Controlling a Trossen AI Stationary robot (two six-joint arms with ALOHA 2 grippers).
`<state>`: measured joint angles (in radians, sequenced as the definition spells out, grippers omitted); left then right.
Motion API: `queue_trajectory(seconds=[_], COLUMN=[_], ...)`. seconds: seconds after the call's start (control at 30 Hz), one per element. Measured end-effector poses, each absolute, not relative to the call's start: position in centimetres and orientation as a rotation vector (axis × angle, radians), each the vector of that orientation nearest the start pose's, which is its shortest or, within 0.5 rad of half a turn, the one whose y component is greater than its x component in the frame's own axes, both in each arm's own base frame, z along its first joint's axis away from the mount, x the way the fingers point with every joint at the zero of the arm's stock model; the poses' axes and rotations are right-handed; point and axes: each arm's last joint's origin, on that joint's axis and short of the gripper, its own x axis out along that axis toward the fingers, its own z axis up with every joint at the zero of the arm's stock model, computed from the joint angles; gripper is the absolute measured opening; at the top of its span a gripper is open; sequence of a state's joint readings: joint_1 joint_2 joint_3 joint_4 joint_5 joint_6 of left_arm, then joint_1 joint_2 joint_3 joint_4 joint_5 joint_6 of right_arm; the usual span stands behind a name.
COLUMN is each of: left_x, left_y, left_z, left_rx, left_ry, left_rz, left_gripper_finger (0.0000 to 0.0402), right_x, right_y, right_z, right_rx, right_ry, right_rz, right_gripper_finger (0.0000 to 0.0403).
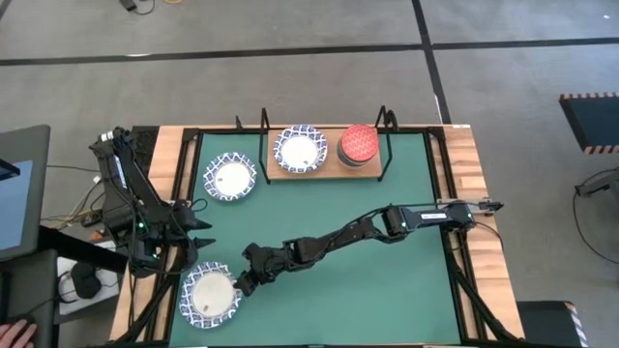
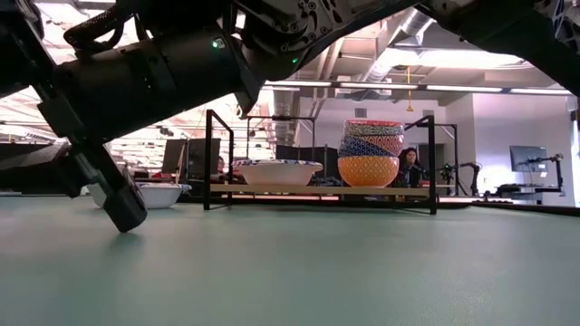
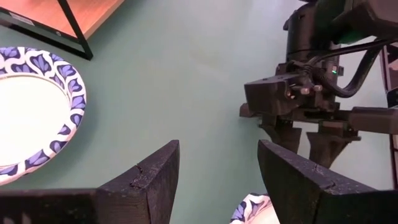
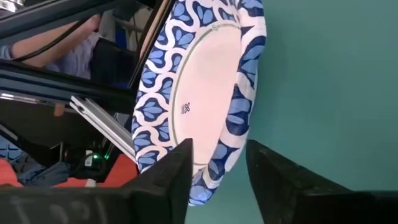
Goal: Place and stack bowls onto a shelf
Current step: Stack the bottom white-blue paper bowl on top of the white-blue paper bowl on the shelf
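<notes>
Three white bowls with blue-patterned rims show. One (image 1: 210, 295) sits on the green mat near its near-left corner, one (image 1: 230, 176) on the mat at the far left, one (image 1: 300, 150) on the wooden shelf (image 1: 331, 162). Beside that one on the shelf stands a stack (image 2: 372, 149), yellow-orange at the bottom, red patterned (image 1: 359, 143) on top. My right gripper (image 1: 242, 283) reaches across the mat to the near-left bowl, open, one finger over the bowl's inside and one outside its rim (image 4: 227, 155). My left gripper (image 1: 198, 232) is open above the mat's left side. My right gripper's fingers stand on either side of the near-left bowl's rim (image 4: 231, 134), on the side facing the table's right. A thin strip of mat shows between the outer finger (image 4: 280, 180) and the rim. Whether the inner finger (image 4: 171, 180) touches the bowl, I cannot tell.
The shelf's black wire frame (image 2: 207, 158) rises at the mat's far edge. The right arm (image 1: 387, 220) lies slantwise over the middle of the mat. A wooden border (image 1: 464, 164) runs along the mat's left and right sides. People and monitors show in the room behind.
</notes>
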<state>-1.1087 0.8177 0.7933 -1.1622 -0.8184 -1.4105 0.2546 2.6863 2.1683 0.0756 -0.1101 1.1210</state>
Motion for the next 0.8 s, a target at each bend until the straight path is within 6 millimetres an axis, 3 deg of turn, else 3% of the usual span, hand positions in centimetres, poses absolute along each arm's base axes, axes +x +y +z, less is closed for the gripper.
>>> queue_trajectory(seconds=[0.3, 0.43, 0.53, 0.6, 0.8], left_x=[7.3, 7.5, 7.6, 7.6, 7.6], left_y=[-9.6, -9.4, -9.4, -9.4, -9.4], left_z=[26.9, 26.9, 26.9, 26.9, 27.0], left_rx=[-0.358, -0.363, -0.364, -0.363, -0.362], left_ry=[0.656, 0.650, 0.648, 0.647, 0.632], left_rz=[0.245, 0.264, 0.265, 0.265, 0.271], left_gripper_finger=[0.0201, 0.0201, 0.0201, 0.0201, 0.0201], right_x=[56.7, 56.5, 55.8, 55.3, 52.9], right_y=[14.8, 13.9, 12.2, 10.7, 6.3], right_z=[10.7, 11.8, 13.2, 15.2, 23.5], right_rx=[1.020, 0.972, 0.893, 0.829, 0.676], right_ry=[0.623, 0.664, 0.741, 0.774, 0.771], right_rz=[0.115, 0.080, 0.000, -0.035, -0.043], right_gripper_finger=[0.0025, 0.0022, 0.0023, 0.0018, 0.0017])
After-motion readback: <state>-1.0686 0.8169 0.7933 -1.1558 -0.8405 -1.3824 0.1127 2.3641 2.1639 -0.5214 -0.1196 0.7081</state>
